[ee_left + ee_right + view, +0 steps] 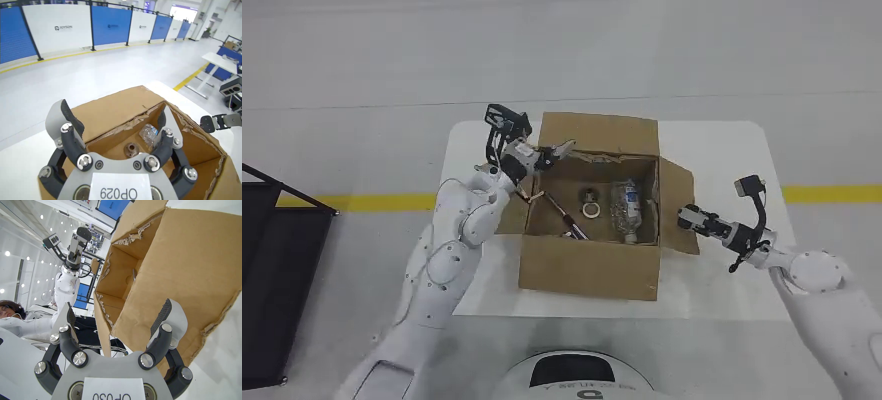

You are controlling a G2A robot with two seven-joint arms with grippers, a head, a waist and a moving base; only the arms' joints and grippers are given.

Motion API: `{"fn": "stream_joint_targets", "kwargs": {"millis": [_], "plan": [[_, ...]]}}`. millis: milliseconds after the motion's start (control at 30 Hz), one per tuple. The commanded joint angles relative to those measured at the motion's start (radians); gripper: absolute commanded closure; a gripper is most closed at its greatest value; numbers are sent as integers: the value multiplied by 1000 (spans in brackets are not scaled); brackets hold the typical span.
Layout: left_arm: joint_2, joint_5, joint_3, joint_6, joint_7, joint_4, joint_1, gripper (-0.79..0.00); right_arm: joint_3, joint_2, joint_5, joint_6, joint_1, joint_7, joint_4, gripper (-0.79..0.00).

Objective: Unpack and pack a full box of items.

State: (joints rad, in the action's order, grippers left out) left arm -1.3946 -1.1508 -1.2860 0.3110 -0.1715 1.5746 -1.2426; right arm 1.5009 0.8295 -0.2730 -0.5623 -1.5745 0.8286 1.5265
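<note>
Plastic bottle (627, 208) lies twelve-to-six in the box (587, 268); right gripper (683, 216), jaws apart, sits nearer at its three o'clock, left gripper (563, 149) likewise at ten.

Bright, even ceiling lights (7, 253), soft shadows, fisheye-curved wrist views

The box (587, 265) is matt brown corrugated cardboard, its flap edges torn ragged and fibrous. The bottle (148, 132) is clear, crinkled, glossy plastic; the fitting (131, 149) is dull brownish metal. The fingers (53, 115) carry black rough-textured rubbery pads (72, 121) on smooth matt grey backs. The table (712, 145) is smooth white
</note>
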Motion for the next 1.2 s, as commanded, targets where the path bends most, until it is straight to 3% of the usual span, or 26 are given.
{"fn": "stream_joint_targets", "kwargs": {"millis": [0, 133, 267, 633, 900, 1067, 1167], "plan": [[10, 14, -65, 1, 17, 62, -71, -785, 5, 0, 18, 13, -5, -16, 20, -785], [26, 33, -167, -4, 54, 133, -156, -785, 20, 2, 62, 45, -23, -74, 59, -785], [34, 82, -241, -3, 108, 146, -217, -785, 35, 4, 100, 26, -56, -128, 120, -785], [34, 82, -241, -3, 108, 146, -217, -785, 33, 5, 103, 26, -53, -129, 129, -785], [34, 82, -241, -3, 108, 146, -217, -785, -39, 12, 267, 225, 39, -107, 381, -785], [34, 82, -241, -3, 108, 146, -217, -785, -173, 29, 364, 357, 155, -95, 416, -785], [34, 82, -241, -3, 108, 146, -217, -785, -173, 29, 364, 357, 155, -95, 416, -785]]}}
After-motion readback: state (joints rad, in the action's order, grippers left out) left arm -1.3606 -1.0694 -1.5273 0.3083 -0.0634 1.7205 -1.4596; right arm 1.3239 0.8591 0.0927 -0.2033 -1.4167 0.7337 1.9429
